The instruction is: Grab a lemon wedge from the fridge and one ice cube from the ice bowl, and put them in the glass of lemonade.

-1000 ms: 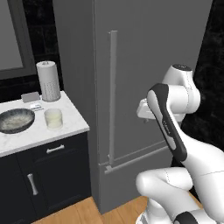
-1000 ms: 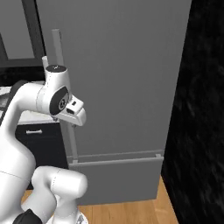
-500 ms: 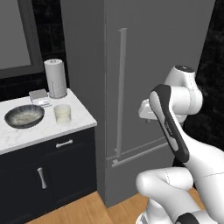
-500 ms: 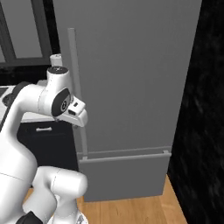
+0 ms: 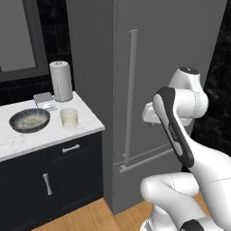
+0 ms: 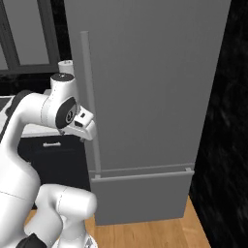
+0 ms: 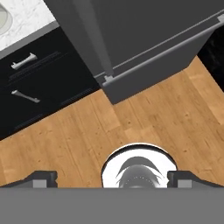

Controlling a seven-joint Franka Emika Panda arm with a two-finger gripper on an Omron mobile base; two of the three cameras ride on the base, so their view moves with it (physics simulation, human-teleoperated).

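Observation:
The fridge [image 5: 171,54] is a tall grey appliance with its door shut, so the lemon wedge is hidden. Its long bar handle [image 5: 131,90] runs down the door's left side. My gripper [image 5: 149,113] hangs just right of that handle, close in front of the door, pointing down. In the hand view its fingertips [image 7: 41,177] stand far apart over the wood floor, open and empty. On the marble counter to the left sit the dark ice bowl [image 5: 29,120] and the glass of lemonade [image 5: 69,118], side by side. From the right base view the gripper [image 6: 82,123] sits just left of the handle [image 6: 89,97].
A white paper towel roll [image 5: 61,81] and a small grey box [image 5: 43,98] stand behind the glass. Dark cabinet fronts [image 5: 49,180] with silver pulls sit under the counter. A black wall flanks the fridge [image 6: 155,87] on the right. Wood floor [image 7: 144,118] lies below.
The whole picture has shifted right in both base views, so the base has moved; the fridge now looks no nearer. The arm keeps the same pose, gripper still open.

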